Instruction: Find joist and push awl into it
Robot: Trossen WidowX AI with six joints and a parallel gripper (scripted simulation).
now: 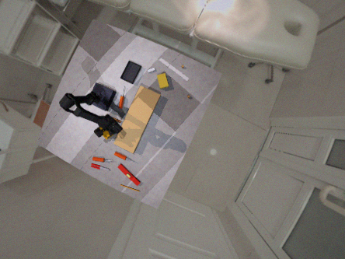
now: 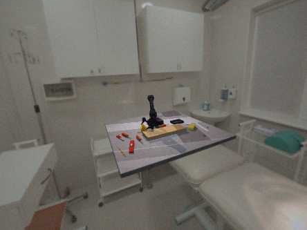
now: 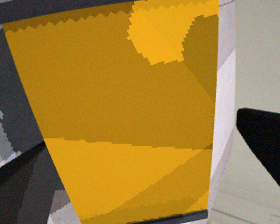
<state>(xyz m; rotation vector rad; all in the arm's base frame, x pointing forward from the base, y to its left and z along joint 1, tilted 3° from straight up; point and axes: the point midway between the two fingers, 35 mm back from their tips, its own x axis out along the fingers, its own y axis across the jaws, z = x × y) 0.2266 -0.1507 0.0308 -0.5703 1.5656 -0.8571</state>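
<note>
The yellow stud finder [image 3: 119, 116] fills the wrist view, with dark bands at its two ends. It sits between my open fingers, which do not grip it. In the overhead view it [image 1: 105, 133] is under my gripper [image 1: 108, 131], at the left edge of the tan floor panel [image 1: 139, 120]. The dark tray [image 1: 130, 71] lies beyond the panel's far end. An orange-handled tool [image 1: 121, 100], possibly the awl, lies beside the arm's base. In the room view, my gripper [image 2: 144, 125] is low at the panel's [image 2: 164, 131] left end.
A yellow block [image 1: 162, 80] lies near the panel's far end. Several orange-handled screwdrivers [image 1: 120, 155], a red level [image 1: 129, 174] and a pencil [image 1: 130, 187] lie toward the table's front corner. A white strip [image 1: 173, 69] lies at the far edge.
</note>
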